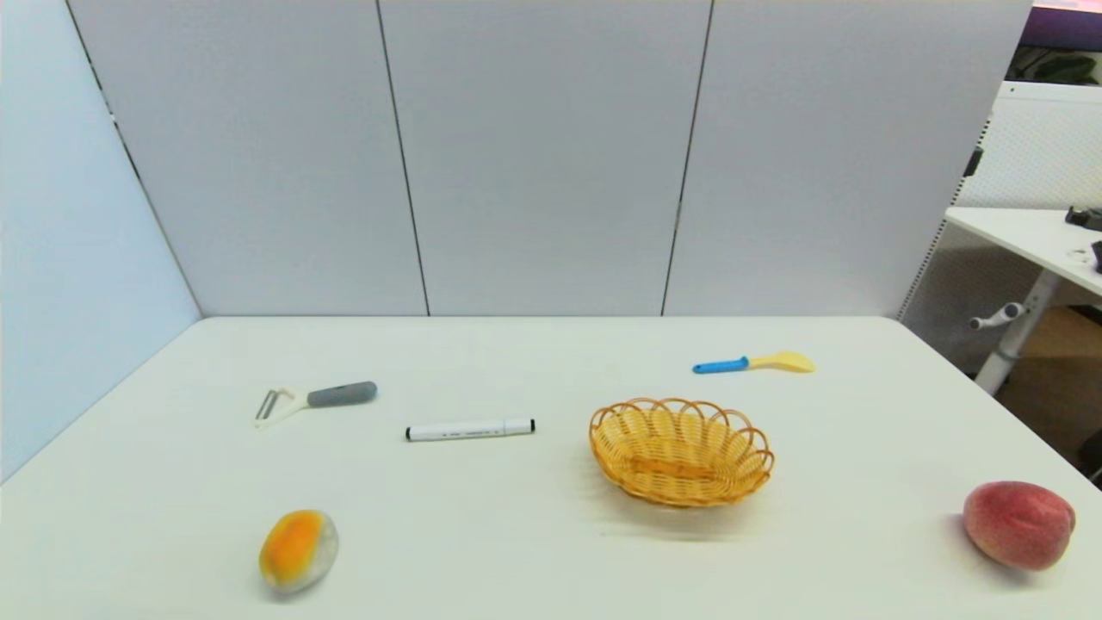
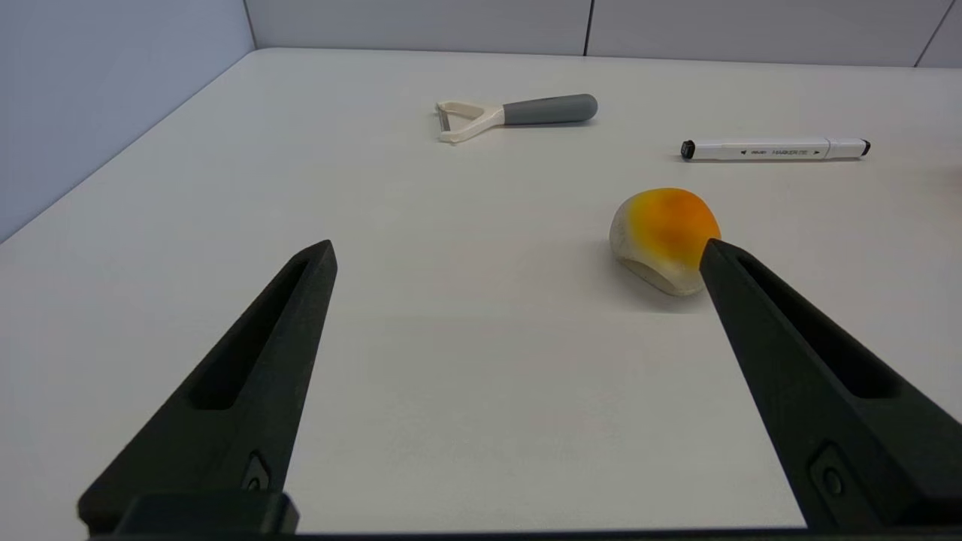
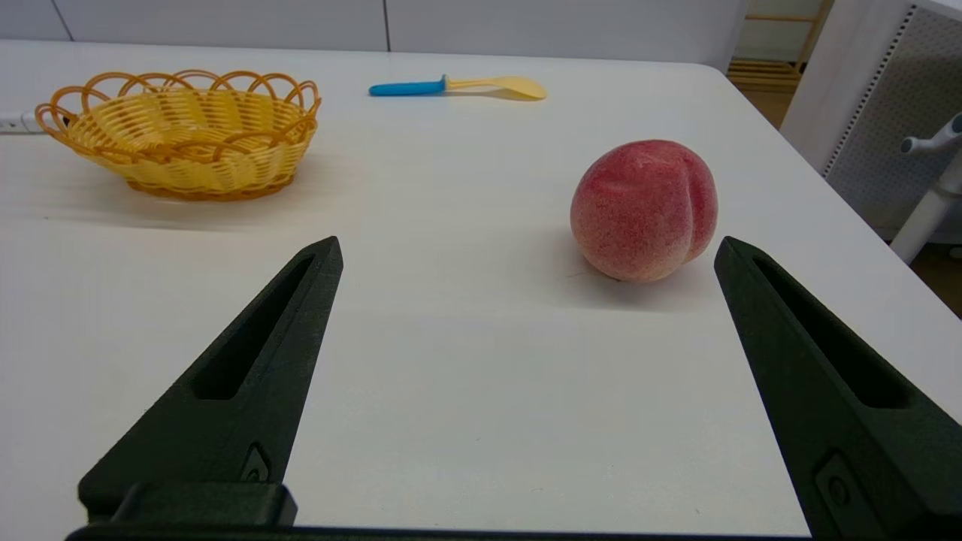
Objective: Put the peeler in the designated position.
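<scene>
The peeler [image 1: 312, 399] lies flat on the left half of the white table, its dark grey handle to the right and its cream forked head to the left; the left wrist view shows the peeler [image 2: 517, 114] far beyond the fingertips. My left gripper [image 2: 518, 252] hangs open over bare table near the front left, nothing between its fingers. My right gripper [image 3: 526, 252] is open too, near the front right, with nothing in it. Neither arm shows in the head view.
A white marker [image 1: 470, 429] lies right of the peeler. A woven yellow basket [image 1: 680, 449] sits at mid-table. An orange and white mango [image 1: 298, 548] rests front left, a peach [image 1: 1018, 523] front right, a blue-handled yellow spatula [image 1: 753, 363] at the back right.
</scene>
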